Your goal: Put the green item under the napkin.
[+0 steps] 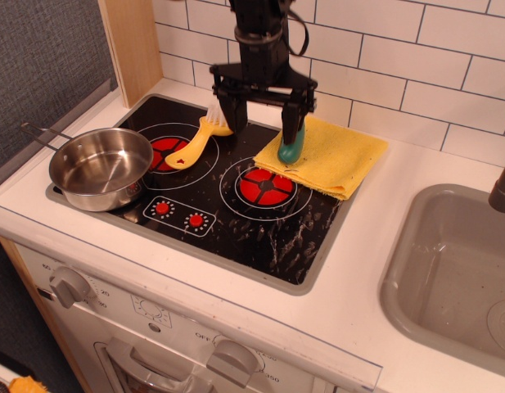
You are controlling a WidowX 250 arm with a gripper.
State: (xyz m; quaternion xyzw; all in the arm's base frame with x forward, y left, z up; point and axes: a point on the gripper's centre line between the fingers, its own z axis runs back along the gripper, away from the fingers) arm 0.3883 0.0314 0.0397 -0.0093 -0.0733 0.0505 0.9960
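The green item (290, 149) is a dark teal toy cucumber lying on top of the left part of the napkin (332, 154), a folded mustard-yellow cloth at the stove's back right. My gripper (265, 117) hangs open just left of and above the cucumber. Its right finger (296, 115) stands in front of the cucumber's far end and hides it. Its left finger (233, 113) is over the stove just right of the yellow brush's head. The gripper holds nothing.
A yellow brush-spatula (193, 144) lies on the back left burner. A steel pan (99, 168) sits at the stove's left edge. The black stovetop (260, 221) has red burners. A grey sink (453, 274) is at the right. A tiled wall stands behind.
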